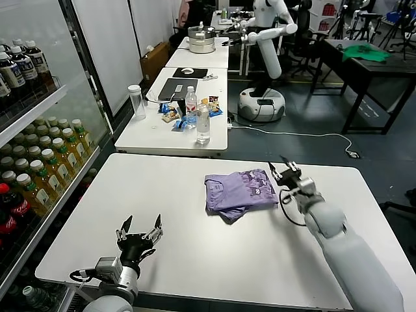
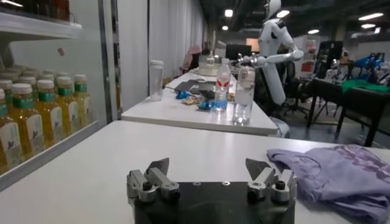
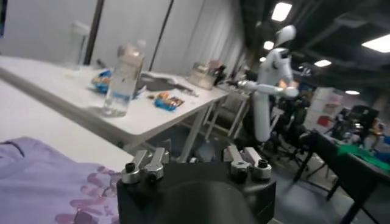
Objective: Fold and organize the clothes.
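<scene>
white table [image 1: 195, 260] nearest the robot carries everything. left hand [image 1: 139, 235] sits parked at the near edge, fingers spread wide and empty. farther in, the lavender t-shirt [image 1: 239, 190] lies folded at mid-table. right hand [image 1: 286, 173] hovers just beside its far right corner, fingers apart, holding nothing. risk: a finger could snag that corner as it moves off, dragging the fold open.

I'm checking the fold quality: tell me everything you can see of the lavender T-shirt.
The lavender T-shirt lies folded into a compact, slightly uneven rectangle on the white table, right of centre. Its fabric looks thin and soft, with small dark printed marks on top. The layered edges show at the near side. Nothing grips it; the right tool is just beside it.
</scene>
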